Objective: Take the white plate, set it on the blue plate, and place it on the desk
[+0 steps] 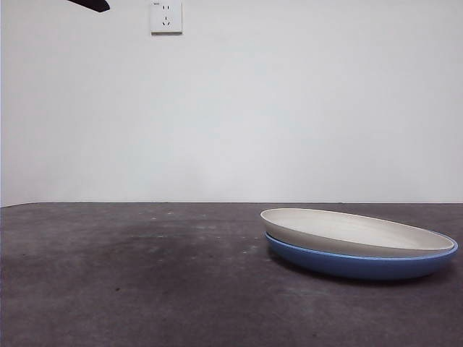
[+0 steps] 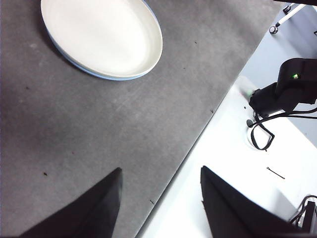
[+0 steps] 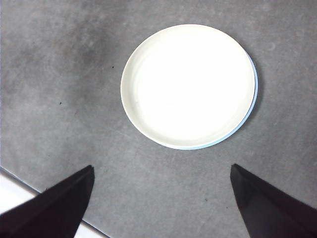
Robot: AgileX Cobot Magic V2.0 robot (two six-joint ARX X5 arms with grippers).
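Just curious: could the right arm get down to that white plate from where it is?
Probably yes. The right gripper hangs open above the white plate, which lies uncovered on the blue plate, nothing between.

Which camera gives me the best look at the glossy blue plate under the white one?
The front view: the glossy round blue plate shows its whole side below the cream-white matte plate. Both wrist views show only a thin blue sliver.
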